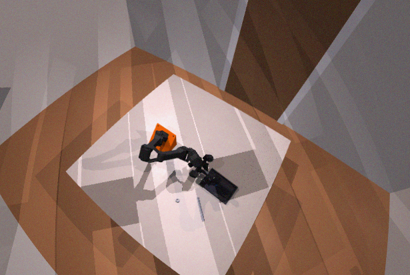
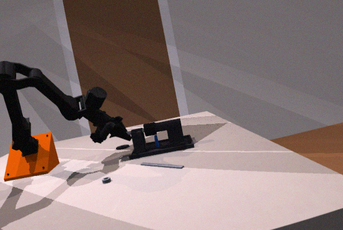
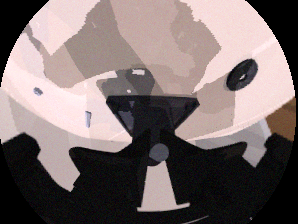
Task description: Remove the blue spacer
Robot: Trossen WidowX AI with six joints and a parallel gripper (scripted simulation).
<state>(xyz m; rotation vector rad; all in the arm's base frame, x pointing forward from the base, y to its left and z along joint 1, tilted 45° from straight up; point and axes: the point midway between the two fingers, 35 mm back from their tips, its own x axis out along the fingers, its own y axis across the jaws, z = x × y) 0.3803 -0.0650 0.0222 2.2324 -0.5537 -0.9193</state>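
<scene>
My gripper (image 2: 131,135) (image 3: 155,131) is shut on the shaft's outer end; the shaft (image 3: 159,153) shows as a grey round end between the fingers, and a short grey length shows in the exterior view beside the small upright post (image 2: 138,140). The blue spacer (image 2: 156,141) stands nearly upright, low in the gap between post and housing block (image 2: 175,132). It sits below the thick black cylinder (image 2: 150,129), close over the base tray (image 2: 189,142). Whether its top still touches the shaft is hidden. Other spacers cannot be told apart.
A grey ring (image 1: 177,201) (image 2: 106,180) (image 3: 38,91) and a thin grey bar (image 1: 201,209) (image 2: 162,165) (image 3: 88,119) lie in front of the fixture. A black disc (image 2: 122,147) (image 3: 242,75) lies near the gripper. The arm stands on an orange base (image 1: 167,145) (image 2: 52,160).
</scene>
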